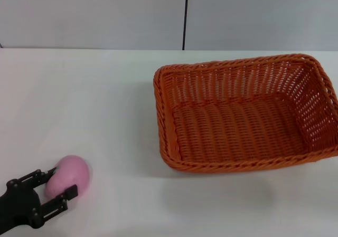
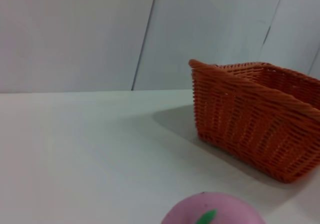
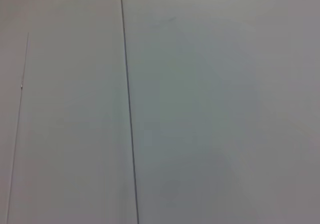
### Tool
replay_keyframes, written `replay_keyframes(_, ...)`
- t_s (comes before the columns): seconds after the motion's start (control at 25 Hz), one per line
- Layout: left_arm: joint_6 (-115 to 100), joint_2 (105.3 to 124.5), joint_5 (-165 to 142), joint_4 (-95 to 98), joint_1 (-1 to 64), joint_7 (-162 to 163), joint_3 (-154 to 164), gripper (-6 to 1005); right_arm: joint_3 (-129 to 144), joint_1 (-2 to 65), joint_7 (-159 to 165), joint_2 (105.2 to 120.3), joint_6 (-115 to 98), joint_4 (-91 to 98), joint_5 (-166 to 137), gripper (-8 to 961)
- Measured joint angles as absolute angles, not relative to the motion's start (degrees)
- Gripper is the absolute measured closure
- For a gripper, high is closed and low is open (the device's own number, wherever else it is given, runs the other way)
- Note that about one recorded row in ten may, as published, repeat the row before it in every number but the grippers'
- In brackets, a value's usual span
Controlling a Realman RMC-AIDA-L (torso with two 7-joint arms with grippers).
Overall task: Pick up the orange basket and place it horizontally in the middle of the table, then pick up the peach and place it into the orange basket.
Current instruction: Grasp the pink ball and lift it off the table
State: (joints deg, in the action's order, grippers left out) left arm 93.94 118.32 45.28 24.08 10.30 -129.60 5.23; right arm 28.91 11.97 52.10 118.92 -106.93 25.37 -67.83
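Fingers (image 1: 67, 190) of left gripper (image 1: 59, 181) straddle the smooth round pink peach (image 1: 69, 174), lower left, contact unclear.
Woven orange basket (image 1: 245, 115) sits upright on the white bench (image 1: 95, 105), right of frame.

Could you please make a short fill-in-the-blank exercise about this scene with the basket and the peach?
1. The orange basket stands on the table and holds ____.
2. The left hand has its fingers on either side of the ____.
3. The peach lies on the robot's ____ side of the basket.
4. The leaf on the peach is ____.

Missing words: nothing; peach; left; green
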Motion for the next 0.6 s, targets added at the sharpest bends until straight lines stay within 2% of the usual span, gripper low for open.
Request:
replay_keyframes(0.04, 93.75, 118.32, 45.42, 23.99, 10.26, -129.79, 5.13, 250, 28.91, 11.97, 52.10, 118.93, -106.93, 25.37, -67.83, 400)
replay_keyframes(0.24, 93.63, 118.34, 45.84, 23.46, 10.17, -132.69, 4.70, 470, 28.47, 12.13, 51.76, 118.92, -106.85, 23.56, -67.83, 401)
replay_keyframes(0.6, 100.40, 118.10, 45.89, 21.50, 12.29, -137.62, -4.93, 582, 23.20, 11.23, 49.93, 118.97, -107.45, 18.90, -67.85, 398)
